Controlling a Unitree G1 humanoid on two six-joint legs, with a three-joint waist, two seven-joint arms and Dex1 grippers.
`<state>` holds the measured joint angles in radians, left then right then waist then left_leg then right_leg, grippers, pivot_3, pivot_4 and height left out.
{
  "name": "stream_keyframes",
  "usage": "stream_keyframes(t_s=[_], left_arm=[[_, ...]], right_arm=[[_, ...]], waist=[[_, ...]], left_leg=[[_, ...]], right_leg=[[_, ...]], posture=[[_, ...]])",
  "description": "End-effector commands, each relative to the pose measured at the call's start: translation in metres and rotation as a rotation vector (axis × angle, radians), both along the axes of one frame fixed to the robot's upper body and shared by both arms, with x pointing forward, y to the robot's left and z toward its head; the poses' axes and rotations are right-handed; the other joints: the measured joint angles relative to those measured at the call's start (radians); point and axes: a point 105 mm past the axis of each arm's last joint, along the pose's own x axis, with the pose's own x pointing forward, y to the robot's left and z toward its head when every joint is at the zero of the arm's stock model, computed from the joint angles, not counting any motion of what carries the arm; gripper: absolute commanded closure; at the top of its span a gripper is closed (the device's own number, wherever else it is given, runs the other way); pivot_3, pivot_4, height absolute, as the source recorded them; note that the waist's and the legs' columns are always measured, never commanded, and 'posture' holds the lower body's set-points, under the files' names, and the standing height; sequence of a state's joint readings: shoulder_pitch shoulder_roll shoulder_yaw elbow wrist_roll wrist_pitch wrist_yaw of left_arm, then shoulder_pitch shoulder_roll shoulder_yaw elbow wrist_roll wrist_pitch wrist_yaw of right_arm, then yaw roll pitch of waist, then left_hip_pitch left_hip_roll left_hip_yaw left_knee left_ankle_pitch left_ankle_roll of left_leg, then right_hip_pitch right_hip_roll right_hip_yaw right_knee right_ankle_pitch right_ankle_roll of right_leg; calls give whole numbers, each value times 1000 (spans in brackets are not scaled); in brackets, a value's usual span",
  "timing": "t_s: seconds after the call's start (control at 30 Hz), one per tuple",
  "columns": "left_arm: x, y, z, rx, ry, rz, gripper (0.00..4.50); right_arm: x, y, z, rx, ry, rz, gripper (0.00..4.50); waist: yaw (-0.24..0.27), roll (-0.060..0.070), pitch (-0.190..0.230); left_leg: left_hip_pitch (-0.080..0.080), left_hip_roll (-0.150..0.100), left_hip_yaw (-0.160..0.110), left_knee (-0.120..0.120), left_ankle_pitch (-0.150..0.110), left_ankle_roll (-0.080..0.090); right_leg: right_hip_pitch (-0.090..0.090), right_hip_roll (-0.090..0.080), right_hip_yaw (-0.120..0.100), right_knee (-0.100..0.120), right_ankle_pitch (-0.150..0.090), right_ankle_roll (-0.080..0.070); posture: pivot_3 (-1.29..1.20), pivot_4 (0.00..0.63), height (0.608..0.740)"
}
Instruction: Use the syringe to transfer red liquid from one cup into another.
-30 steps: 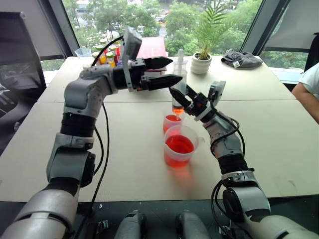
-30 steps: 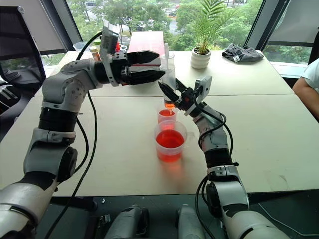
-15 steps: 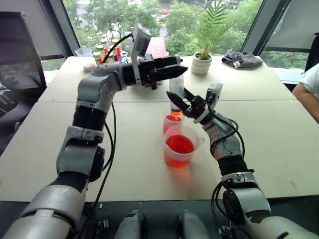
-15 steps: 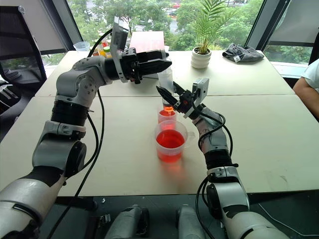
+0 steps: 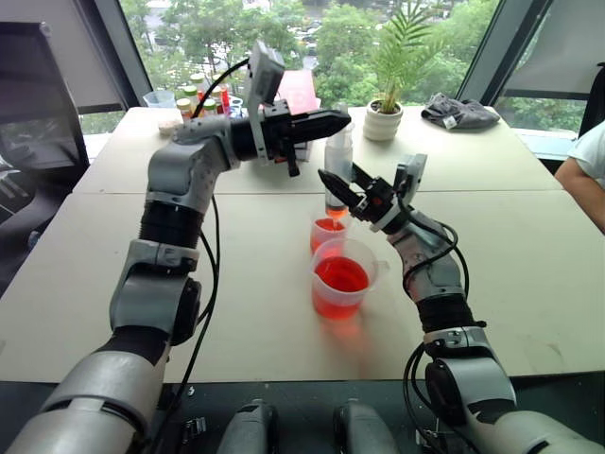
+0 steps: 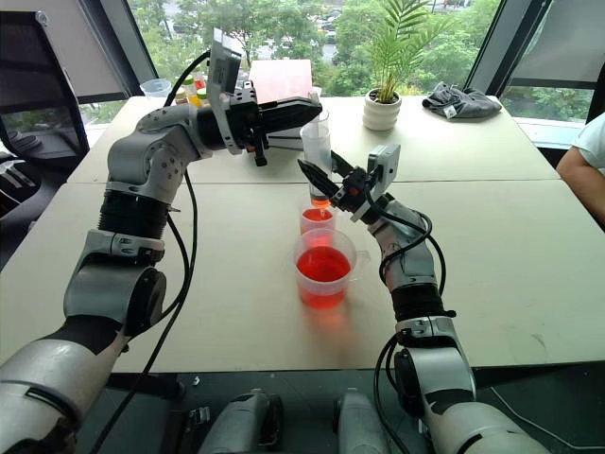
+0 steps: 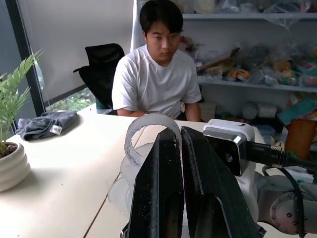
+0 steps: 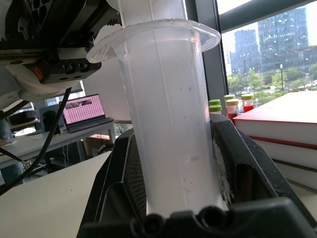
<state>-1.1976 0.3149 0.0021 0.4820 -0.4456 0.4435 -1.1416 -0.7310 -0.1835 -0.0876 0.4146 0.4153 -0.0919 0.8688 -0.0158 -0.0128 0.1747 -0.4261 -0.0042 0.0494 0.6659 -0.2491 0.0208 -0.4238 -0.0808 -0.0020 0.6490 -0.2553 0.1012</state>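
Note:
The syringe (image 5: 337, 163) stands upright, its orange-red tip just over the smaller cup (image 5: 326, 234), which holds some red liquid. My right gripper (image 5: 346, 186) is shut on the clear barrel (image 8: 168, 114) low down. My left gripper (image 5: 342, 116) reaches in level from the left and is shut on the plunger's top (image 7: 143, 124), above the barrel's flange. The larger spouted cup (image 5: 340, 281) stands nearer to me, touching the small one, about half full of red liquid (image 5: 340, 274).
Along the table's far edge stand a potted plant (image 5: 383, 118), a red book (image 5: 301, 90), several small bottles (image 5: 203, 95) and a dark cloth (image 5: 458, 113). A person in a white shirt (image 7: 158, 74) sits at the table's right side.
My left gripper's fingers, wide open a second ago, have closed at the plunger's top. The right gripper and the syringe have kept still over the small cup.

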Motion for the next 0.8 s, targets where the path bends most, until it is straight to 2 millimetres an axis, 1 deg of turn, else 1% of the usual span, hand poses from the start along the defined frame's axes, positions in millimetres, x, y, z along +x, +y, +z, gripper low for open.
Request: stream_keyframes(t_s=[0.03,0.33,0.57,0.8], left_arm=[[-7,-10,-14,59,4,-48,4443],[-10,-14,-34,87,47,-60,4443],[-11,-13,-46,101,74,-57,4443],[-11,-11,-45,94,83,-49,4443]], right_arm=[[-10,-3,42,63,-129,-2,3069],[-15,-2,60,84,-160,4,3069],[-18,-3,63,79,-161,3,3069],[-19,-3,60,52,-149,3,3069]], waist=[[0,0,0],[0,0,0],[1,0,0],[2,0,1]], left_leg=[[0,0,0,0,0,0],[0,0,0,0,0,0],[0,0,0,0,0,0],[0,0,0,0,0,0]], right_leg=[[0,0,0,0,0,0],[0,0,0,0,0,0],[0,0,0,0,0,0],[0,0,0,0,0,0]], posture=[[0,150,740],[0,150,740],[0,150,740],[0,150,740]])
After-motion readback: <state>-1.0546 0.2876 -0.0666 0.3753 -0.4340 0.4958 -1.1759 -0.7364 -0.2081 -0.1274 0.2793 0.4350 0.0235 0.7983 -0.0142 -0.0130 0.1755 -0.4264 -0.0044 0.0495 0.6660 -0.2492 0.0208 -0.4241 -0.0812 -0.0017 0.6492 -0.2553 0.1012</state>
